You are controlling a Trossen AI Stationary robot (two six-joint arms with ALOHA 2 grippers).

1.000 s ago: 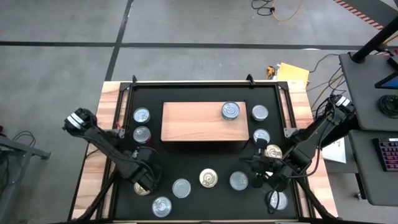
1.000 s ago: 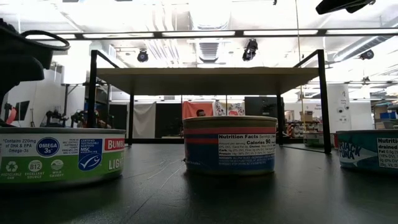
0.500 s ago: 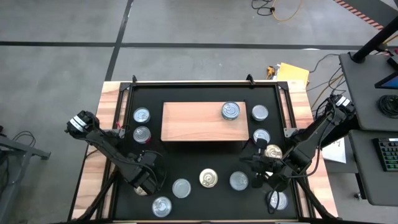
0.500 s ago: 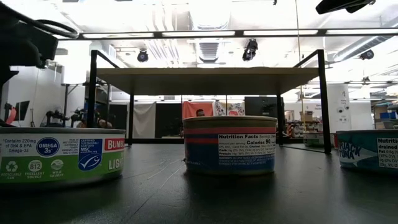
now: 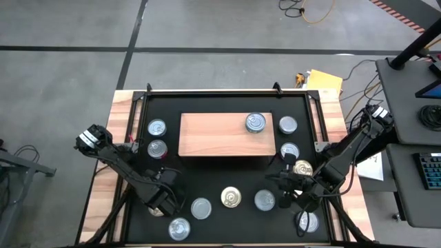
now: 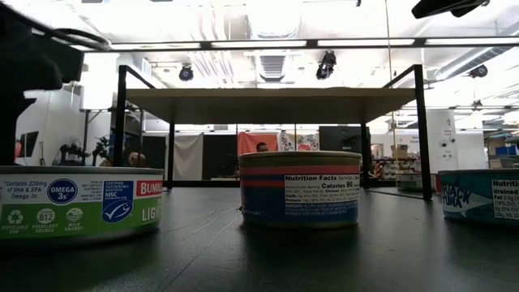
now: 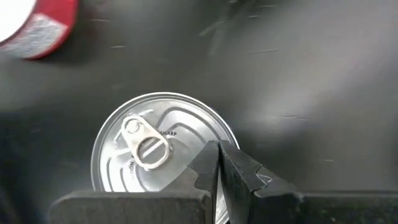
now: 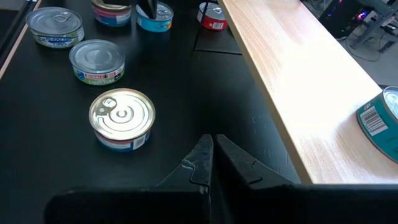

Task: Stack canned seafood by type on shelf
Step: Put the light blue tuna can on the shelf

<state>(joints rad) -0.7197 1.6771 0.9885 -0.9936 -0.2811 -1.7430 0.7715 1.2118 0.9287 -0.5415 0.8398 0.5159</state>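
left gripper [image 5: 163, 201] pinched together over a silver tin [image 7: 158, 149] (shifted slightly since a second ago), right gripper [image 5: 288, 194] closed and unmoved, one can [image 5: 255, 122] on the shelf [image 5: 213, 135], others around it

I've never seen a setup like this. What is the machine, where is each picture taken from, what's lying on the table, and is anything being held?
These are two dark robot arms at a table. One picture looks straight down, one looks level across the tabletop, and two come from cameras on the arms' wrists.

On the black mat stands a low wooden shelf with one can on it. About a dozen more cans lie around it, including a gold-lidded one.

The left claw is shut, holding nothing, and hangs over a silver can near the table's front left. The right claw is also shut and empty, at the front right, facing the shelf.
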